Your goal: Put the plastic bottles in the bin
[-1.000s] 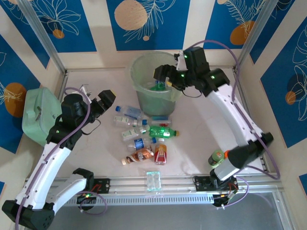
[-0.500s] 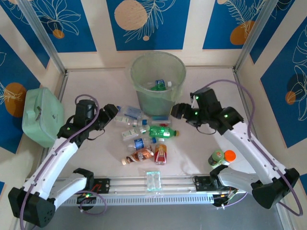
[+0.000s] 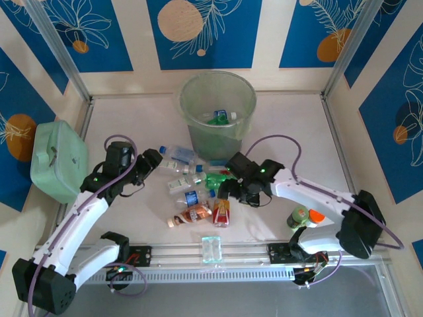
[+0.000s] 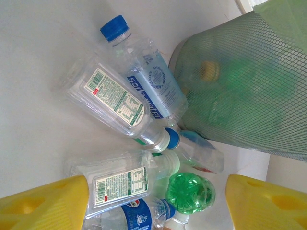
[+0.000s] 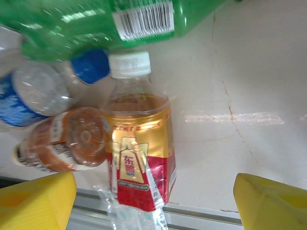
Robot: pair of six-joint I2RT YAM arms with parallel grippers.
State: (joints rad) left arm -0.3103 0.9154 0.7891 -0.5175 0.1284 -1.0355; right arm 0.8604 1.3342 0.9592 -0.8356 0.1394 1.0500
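1. Right end effector (image 5: pixel 153 201): jaws stood wide apart, nothing held. It is hung over the nearest bottles of the heap on the desk (image 3: pixel 291 132).
2. Red-and-gold bottle (image 5: pixel 139 158): laid flat between the two fingers, nearer one finger than the other, with its white cap pointing away. It is judged to be the item for this pick. A sound grasp is expected if the end effector is first centred over the labelled body. It should then be lowered until the fingers straddle the body, and closed across it rather than on the narrow neck.
3. Orange-brown bottle (image 5: pixel 67 139): lodged close against item 2 on the side of the nearer finger. Whether contact is made cannot be told. It is likely to be nudged or pinched unless that finger is set down in the gap between the two.
4. Green bottle (image 5: pixel 96 24): laid crosswise just beyond the white cap. It should be cleared by a straight upward lift.
5. Left end effector (image 4: pixel 153 206): likewise open and empty. A white-labelled clear bottle (image 4: pixel 120 179) is framed between its fingers, with a blue-capped bottle (image 4: pixel 144 76) further ahead.
6. Bin (image 3: pixel 215 139): farthest item, well beyond both end effectors, upright, with a few binned bottles (image 3: pixel 221 117) inside. Release is best made above the middle of the opening.
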